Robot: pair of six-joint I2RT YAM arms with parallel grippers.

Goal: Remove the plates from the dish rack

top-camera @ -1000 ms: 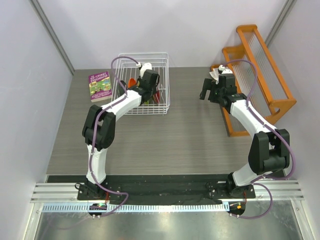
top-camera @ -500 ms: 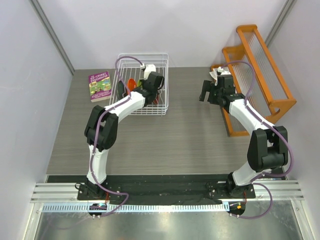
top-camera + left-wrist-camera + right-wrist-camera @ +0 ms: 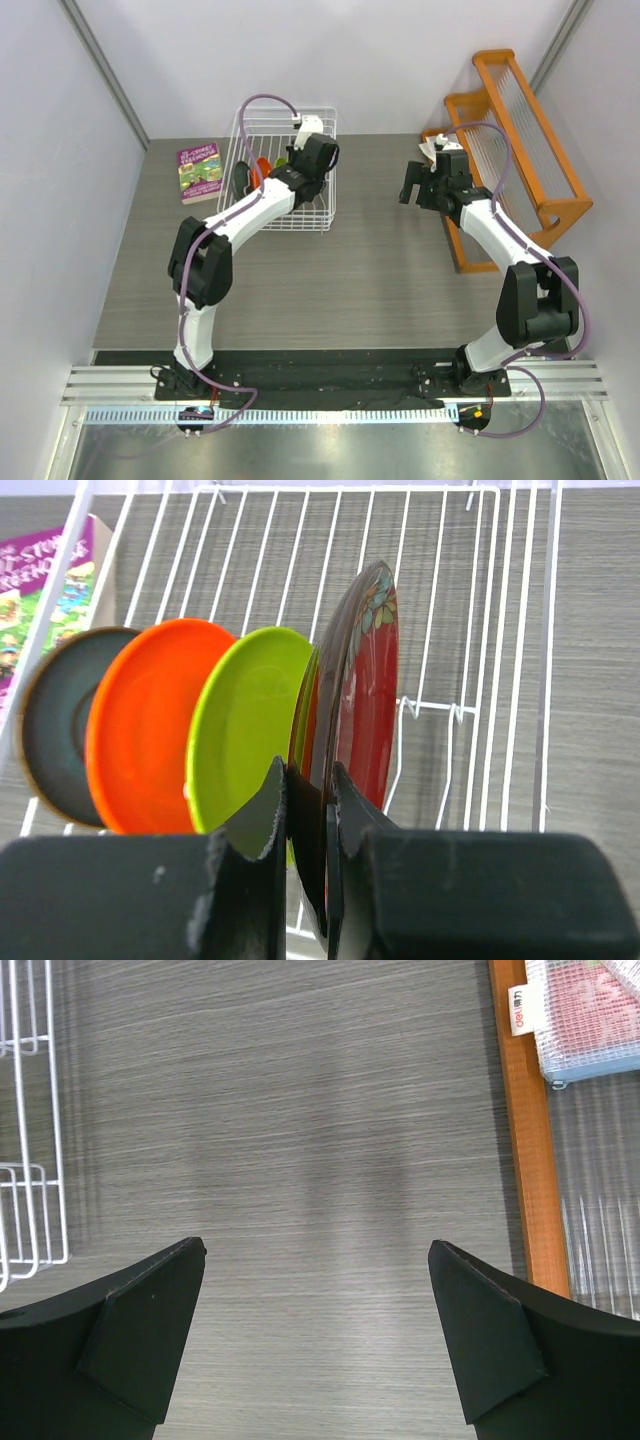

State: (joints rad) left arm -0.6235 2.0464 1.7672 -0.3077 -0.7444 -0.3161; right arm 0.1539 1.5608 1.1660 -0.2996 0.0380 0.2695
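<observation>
Left gripper (image 3: 307,782) has now clamped the red plate (image 3: 366,705)

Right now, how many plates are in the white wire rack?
4, upright in the rack, left to right in the left wrist view: grey plate, orange plate, green plate, and red plate, which the left gripper grips. No others show.

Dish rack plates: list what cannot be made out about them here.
- Left wrist view: lower rim of the dark red plate is hidden behind the left gripper.
- Same view: the orange plate covers part of the teal-grey plate.
- Top view: the left arm covers the dark red plate in the dish rack.
</observation>
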